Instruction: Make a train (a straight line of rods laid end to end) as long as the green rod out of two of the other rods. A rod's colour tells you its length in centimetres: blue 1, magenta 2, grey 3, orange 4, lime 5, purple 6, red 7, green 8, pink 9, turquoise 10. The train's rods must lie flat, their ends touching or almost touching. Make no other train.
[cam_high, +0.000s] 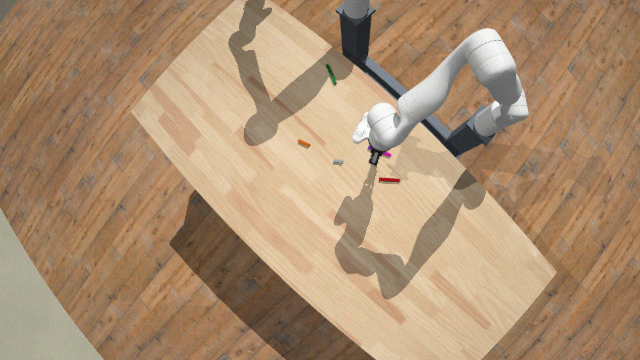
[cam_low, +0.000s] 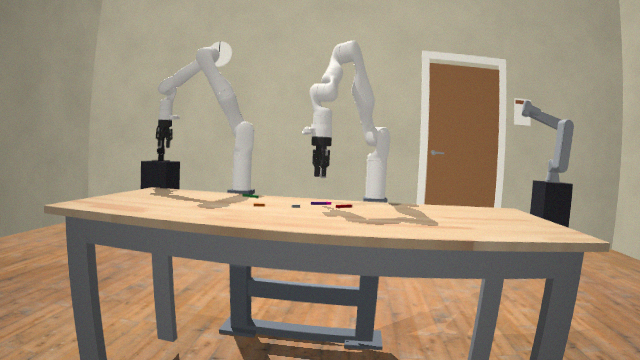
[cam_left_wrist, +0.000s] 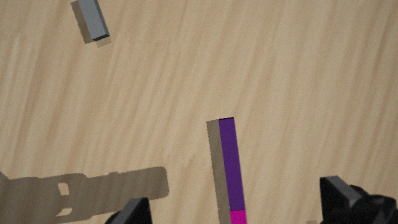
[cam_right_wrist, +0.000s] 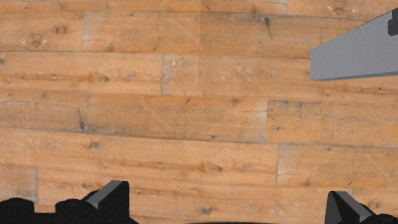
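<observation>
Purple and magenta rods end to end below wide left jaws

The left gripper (cam_high: 374, 159) (cam_low: 320, 174) (cam_left_wrist: 235, 200), nearer than the wide-open right gripper (cam_low: 165, 144) (cam_right_wrist: 228, 196), hangs above the flat purple rod (cam_high: 370, 148) (cam_low: 318, 203) (cam_left_wrist: 231, 165) at mid-frame. Its fingers flank the train's long axis, so lifting straight clear seems right. Its wrist view shows the purple end meeting the short magenta rod (cam_high: 387, 155) (cam_low: 328, 203) (cam_left_wrist: 238, 217); from the top, the gripper hides that joint.

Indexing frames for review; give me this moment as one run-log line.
left gripper: open, raised | purple rod, magenta rod: end to end | right gripper: open
</observation>
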